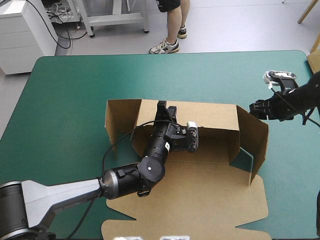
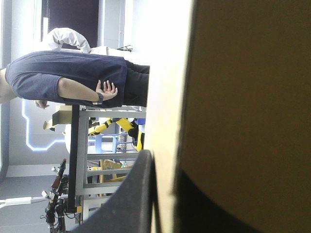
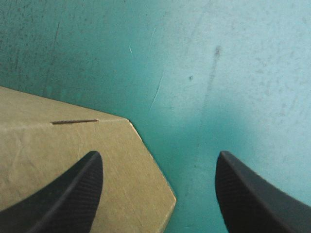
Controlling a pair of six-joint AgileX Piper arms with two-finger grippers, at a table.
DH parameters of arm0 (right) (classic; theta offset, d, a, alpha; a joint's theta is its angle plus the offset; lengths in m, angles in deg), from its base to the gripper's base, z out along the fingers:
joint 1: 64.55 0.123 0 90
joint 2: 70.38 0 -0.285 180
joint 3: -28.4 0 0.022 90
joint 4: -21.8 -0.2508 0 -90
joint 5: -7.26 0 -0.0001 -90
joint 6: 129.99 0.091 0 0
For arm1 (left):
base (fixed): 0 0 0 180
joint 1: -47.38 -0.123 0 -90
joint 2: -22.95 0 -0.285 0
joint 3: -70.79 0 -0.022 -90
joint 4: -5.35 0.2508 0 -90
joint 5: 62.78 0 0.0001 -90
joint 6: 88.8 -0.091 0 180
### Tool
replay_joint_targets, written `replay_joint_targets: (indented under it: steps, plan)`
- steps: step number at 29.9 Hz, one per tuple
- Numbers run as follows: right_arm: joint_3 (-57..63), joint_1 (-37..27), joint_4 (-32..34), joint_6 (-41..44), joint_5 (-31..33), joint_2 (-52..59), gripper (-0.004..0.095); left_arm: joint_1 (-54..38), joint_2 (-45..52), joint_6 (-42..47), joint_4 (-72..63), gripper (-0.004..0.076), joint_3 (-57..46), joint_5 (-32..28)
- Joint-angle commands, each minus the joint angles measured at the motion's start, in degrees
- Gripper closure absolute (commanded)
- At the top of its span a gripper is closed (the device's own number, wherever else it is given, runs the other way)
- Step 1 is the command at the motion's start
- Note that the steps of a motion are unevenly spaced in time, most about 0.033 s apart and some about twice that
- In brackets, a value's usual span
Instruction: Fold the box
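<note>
Partly walled, the box [image 1: 210,195] opens upward, its flat end nearward.

Even light; no glare on the box [image 2: 233,107]

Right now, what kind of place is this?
Probably a robotics lab or test bench: a table with a teal-green cover, a half-folded brown box on it, and the left gripper shut on its far wall while the right gripper stands open at its right flap.

The left arm [image 1: 60,192] has a smooth grey tube link, then glossy black rounded joints bearing small pale marks. The right arm [image 1: 295,97] is black; its broad, curved jaws are finely stippled.
</note>
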Motion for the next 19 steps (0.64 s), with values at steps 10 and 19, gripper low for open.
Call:
replay_joint_targets:
  steps: [10,19]
  plan:
    - [18.9,-0.1,-14.1,-15.3,-6.4,13.0,0.0307,0.0,1.9,0.4,-5.0,0.0731,0.5,0.9]
    - [31.1,-0.1,-21.9,-29.2,-13.0,20.7,0.0307,0.0,1.9,-1.8,-5.0,0.0731,0.5,0.3]
